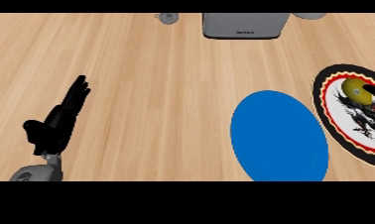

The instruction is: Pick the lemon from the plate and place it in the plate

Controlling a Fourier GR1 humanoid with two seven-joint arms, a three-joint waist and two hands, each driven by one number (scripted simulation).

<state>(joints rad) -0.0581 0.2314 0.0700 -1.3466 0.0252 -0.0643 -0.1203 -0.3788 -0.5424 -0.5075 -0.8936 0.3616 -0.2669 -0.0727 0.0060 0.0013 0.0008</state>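
The lemon (356, 89) lies on a patterned plate (327, 100) at the view's three o'clock edge. That plate has a black rim, a red and yellow ring inside it, and a white centre with dark markings; its right part is cut off by the frame. The lemon sits in the plate's upper half, towards its twelve o'clock, and looks yellow with a darker patch on one side.

Just beside the patterned plate, at its eight o'clock, lies a plain blue plate (279, 136). It sits at about four o'clock in the view, with its lower rim running down to the edge of the scene. The two plates' rims come very close; whether they touch cannot be told.

The left hand (57, 126) shows at about eight o'clock on the wooden counter (161, 84), coming up from the lower edge on its grey forearm (35, 172). Its fingers are straight and point towards one o'clock, the thumb sticks out to nine o'clock, and it holds nothing. It is well apart from both plates. The right hand does not show.

At twelve o'clock, by the far edge, stands a grey appliance (244, 25), with a small grey object (167, 18) to its left and another grey shape (311, 15) to its right.
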